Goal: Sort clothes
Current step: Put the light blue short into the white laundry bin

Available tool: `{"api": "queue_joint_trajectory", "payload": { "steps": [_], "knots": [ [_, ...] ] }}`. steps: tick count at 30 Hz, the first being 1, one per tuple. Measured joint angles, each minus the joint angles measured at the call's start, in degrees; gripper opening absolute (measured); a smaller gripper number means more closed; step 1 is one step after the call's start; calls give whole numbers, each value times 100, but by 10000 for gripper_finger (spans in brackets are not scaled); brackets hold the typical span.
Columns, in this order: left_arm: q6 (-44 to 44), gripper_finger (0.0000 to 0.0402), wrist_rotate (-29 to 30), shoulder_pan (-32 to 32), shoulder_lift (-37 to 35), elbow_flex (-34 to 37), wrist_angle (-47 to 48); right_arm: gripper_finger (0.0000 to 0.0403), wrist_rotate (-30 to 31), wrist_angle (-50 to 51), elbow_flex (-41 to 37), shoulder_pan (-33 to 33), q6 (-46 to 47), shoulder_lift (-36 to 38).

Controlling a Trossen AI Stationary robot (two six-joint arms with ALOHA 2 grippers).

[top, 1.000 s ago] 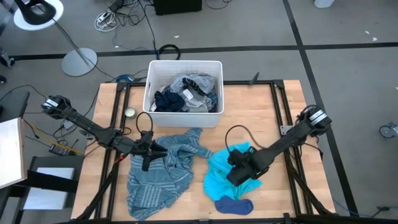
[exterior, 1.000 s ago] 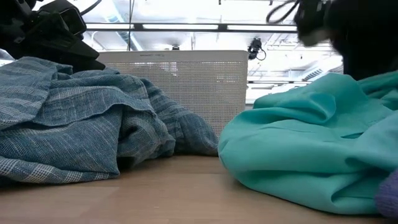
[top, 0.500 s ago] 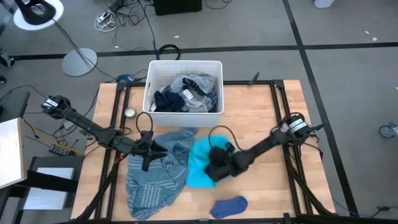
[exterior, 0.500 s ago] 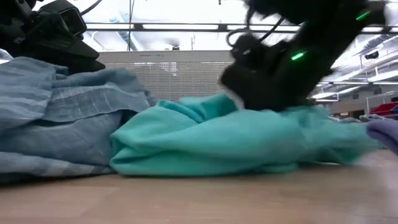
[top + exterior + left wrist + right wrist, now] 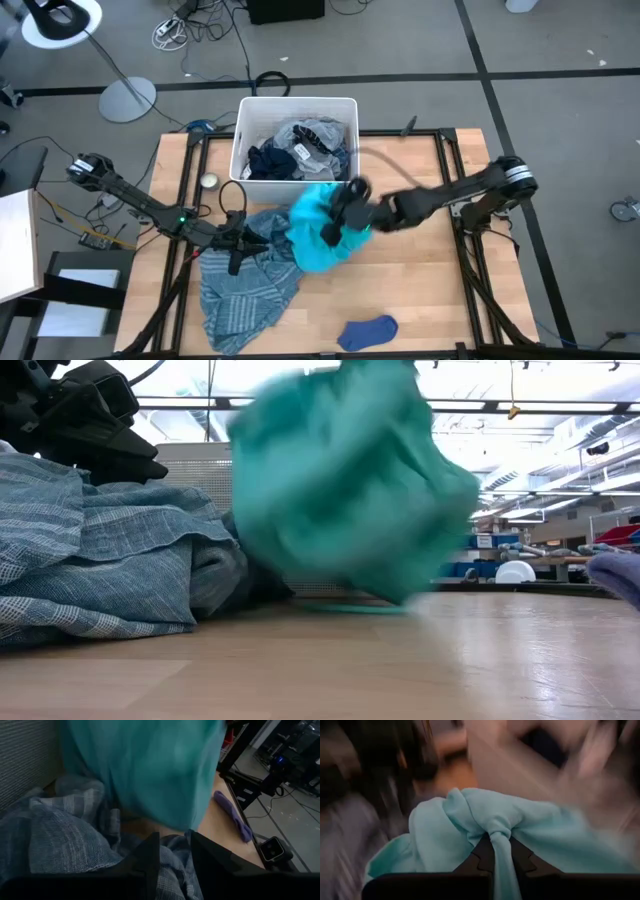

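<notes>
wooden table (image 5: pixel 420 270), bunched turquoise garment (image 5: pixel 318 228) lifted

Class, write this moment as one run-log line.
right gripper: shut on turquoise garment, lifted near white bin | left gripper: on grey-blue striped top | dark blue sock: on table

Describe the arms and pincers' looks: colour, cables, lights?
Both arms are dark, slim and jointed. The left arm shows a small green light and a looped black cable. The right arm has a pale ring at one joint. The right pincer has dark, notched fingers.
</notes>
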State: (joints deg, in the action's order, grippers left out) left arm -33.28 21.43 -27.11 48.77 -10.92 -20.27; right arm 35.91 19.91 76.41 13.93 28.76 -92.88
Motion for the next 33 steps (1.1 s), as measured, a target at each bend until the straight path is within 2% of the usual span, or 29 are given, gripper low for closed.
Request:
{"api": "queue_joint_trajectory", "payload": {
  "steps": [6, 11, 14, 21, 25, 33],
  "knots": [
    [0, 117, 0, 0, 2, 0, 24, 11, 34, -355, 1268, -479, -1551, 294],
    [0, 117, 27, 0, 0, 0, 26, 11, 3, -855, 2439, -1050, -2713, -1],
    [0, 117, 46, 0, 2, 0, 51, 11, -389, -1177, 3004, -1452, -3117, -311],
    [31, 117, 88, 0, 2, 0, 67, 14, -1095, -1416, 4089, -2323, -3295, -1103],
    [91, 117, 98, 0, 2, 0, 83, 13, -1188, -1364, 4351, -2631, -3293, -1383],
    [155, 117, 125, 0, 2, 0, 92, 13, -1219, 412, 4349, -2817, -2593, -2059]
  ]
}}
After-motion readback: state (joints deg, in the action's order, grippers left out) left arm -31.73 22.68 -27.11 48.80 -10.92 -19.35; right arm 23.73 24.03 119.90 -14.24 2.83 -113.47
